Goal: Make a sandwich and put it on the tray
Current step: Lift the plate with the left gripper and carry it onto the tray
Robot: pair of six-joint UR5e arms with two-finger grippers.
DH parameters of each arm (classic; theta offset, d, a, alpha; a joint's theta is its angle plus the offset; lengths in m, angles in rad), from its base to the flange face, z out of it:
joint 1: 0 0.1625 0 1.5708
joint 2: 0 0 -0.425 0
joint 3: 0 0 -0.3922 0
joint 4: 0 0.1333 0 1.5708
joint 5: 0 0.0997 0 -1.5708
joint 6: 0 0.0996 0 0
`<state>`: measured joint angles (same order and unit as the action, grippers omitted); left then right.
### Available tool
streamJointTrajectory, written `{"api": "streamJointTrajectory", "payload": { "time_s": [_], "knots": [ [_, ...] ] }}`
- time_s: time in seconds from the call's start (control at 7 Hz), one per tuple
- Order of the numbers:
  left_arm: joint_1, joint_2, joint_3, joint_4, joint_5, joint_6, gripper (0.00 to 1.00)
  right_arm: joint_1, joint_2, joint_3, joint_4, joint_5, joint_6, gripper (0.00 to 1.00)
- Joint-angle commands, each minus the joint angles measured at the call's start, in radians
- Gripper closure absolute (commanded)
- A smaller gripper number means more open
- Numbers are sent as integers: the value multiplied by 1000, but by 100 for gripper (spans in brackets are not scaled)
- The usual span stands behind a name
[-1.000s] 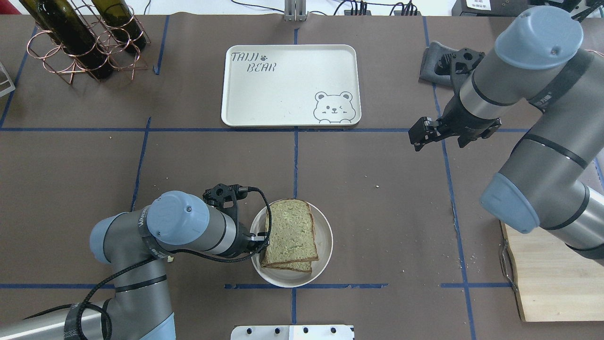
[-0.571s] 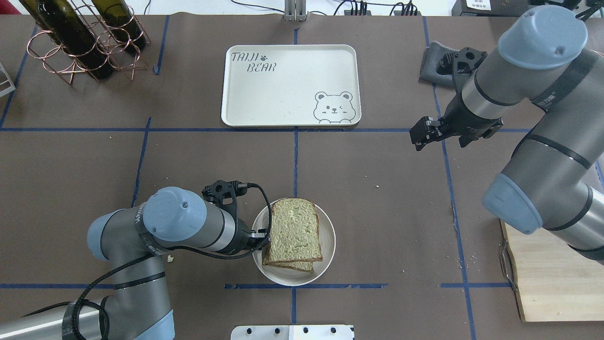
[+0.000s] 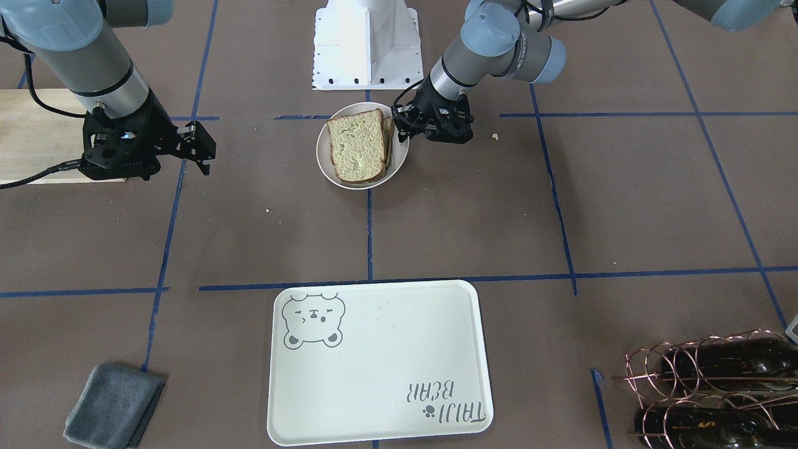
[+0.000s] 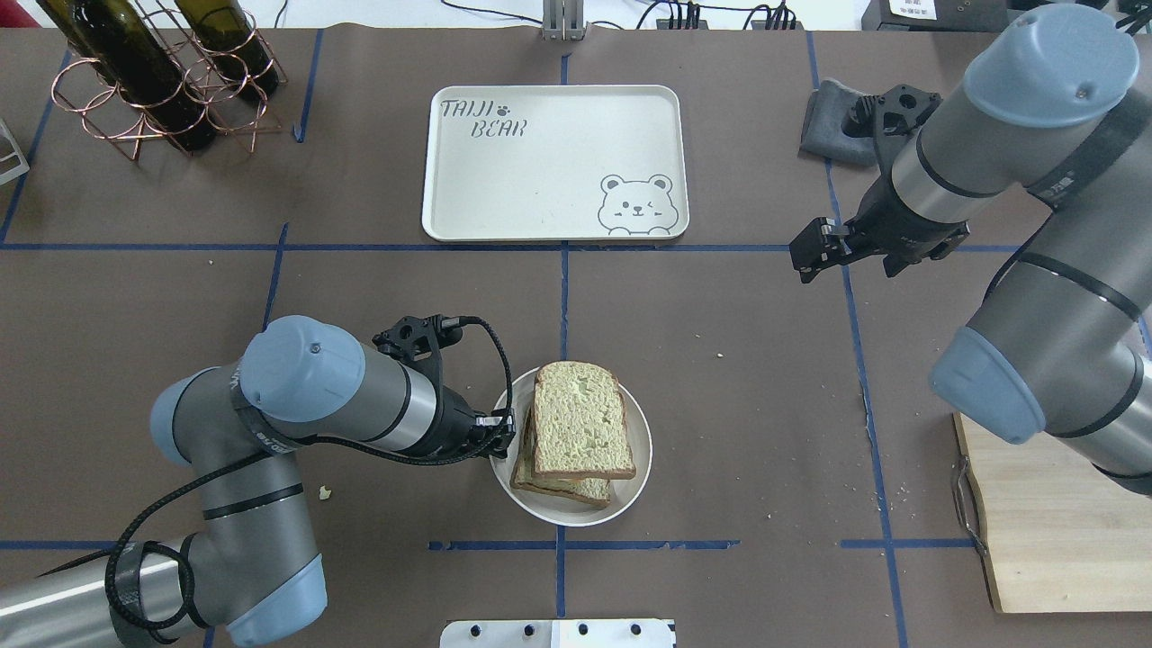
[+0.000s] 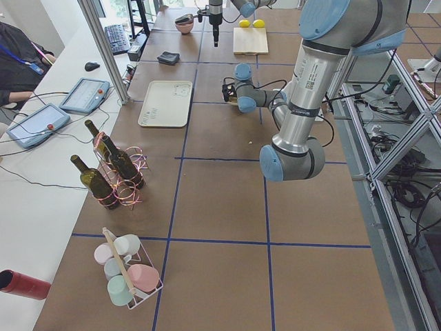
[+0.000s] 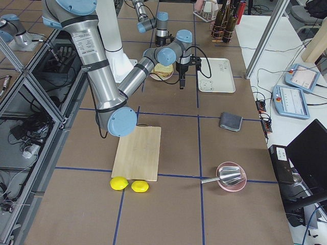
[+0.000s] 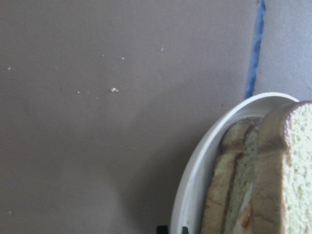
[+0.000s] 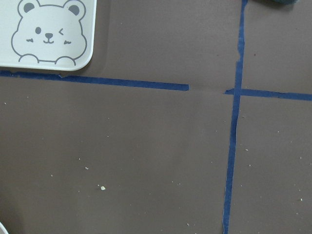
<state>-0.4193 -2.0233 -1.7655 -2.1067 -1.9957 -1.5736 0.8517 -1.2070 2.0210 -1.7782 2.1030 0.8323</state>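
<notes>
The sandwich (image 4: 580,423), two bread slices with a sliver of egg between them in the left wrist view (image 7: 273,170), lies on a small round white plate (image 4: 630,490). My left gripper (image 4: 504,434) is shut on the plate's left rim, seen also in the front view (image 3: 402,125). The top slice sits shifted off the lower one. The cream tray (image 4: 540,189) with the bear drawing lies at the far middle, with nothing on it. My right gripper (image 4: 807,255) is open and holds nothing, above the table right of the tray.
A copper rack of wine bottles (image 4: 153,81) stands far left. A grey cloth (image 4: 832,117) lies far right. A wooden cutting board (image 4: 1053,531) is near right, with two lemons (image 6: 127,185) and a pink bowl (image 6: 231,177) beyond it.
My left gripper has carried the plate and sandwich a little right and away from the robot; the top slice has slid on the lower one. My right arm has drifted slightly right.
</notes>
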Motion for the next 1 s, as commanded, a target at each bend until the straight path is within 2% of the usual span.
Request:
{"api": "streamJointTrajectory", "payload": {
  "time_s": [0.0, 0.29, 0.43, 0.86],
  "knots": [
    [-77, 0, 0, -82, -86, -63, 100, 39, -52, 31, -1, 3, -68, 0],
    [-131, -8, 11, -152, -89, -301, 100, 99, -117, 35, -1, 47, -171, 0],
    [-166, -49, 53, -162, -78, -403, 100, 133, -147, 33, -1, 49, -232, 0],
    [-180, -181, 243, -206, 238, -703, 100, 164, -174, 22, -3, 49, -288, 0]
  ]
}}
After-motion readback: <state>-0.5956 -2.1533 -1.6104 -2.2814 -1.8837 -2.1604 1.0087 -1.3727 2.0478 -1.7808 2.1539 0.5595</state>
